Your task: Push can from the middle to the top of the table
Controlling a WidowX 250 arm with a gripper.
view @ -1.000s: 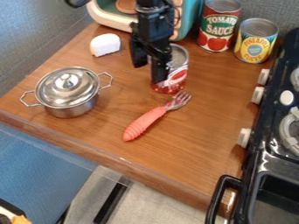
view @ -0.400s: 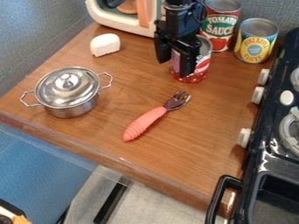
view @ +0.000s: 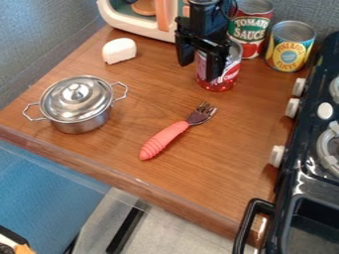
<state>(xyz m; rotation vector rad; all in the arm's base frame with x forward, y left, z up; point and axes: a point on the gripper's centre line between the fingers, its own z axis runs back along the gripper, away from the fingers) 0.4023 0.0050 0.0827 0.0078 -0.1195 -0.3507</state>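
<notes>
The black gripper (view: 197, 71) hangs over the upper middle of the wooden table (view: 218, 163), its two fingers spread apart. One finger stands in front of the red-and-white can (view: 226, 78), the other to the left of it. The can is upright, just in front of the tomato sauce can, and partly hidden by the gripper. From this view I cannot tell whether gripper and can touch.
Tomato sauce (view: 250, 30) and pineapple (view: 290, 47) cans stand at the back right. A lidded pot (view: 76, 111), white block (view: 120, 50) and orange-handled fork (view: 164, 140) are on the left and middle. The stove (view: 308, 163) borders the right, a toy appliance (view: 138, 22) the back.
Gripper and red-and-white can have both moved right and toward the table's back, closer to the tomato sauce can. Since the latest earlier frame the shift is slight.
</notes>
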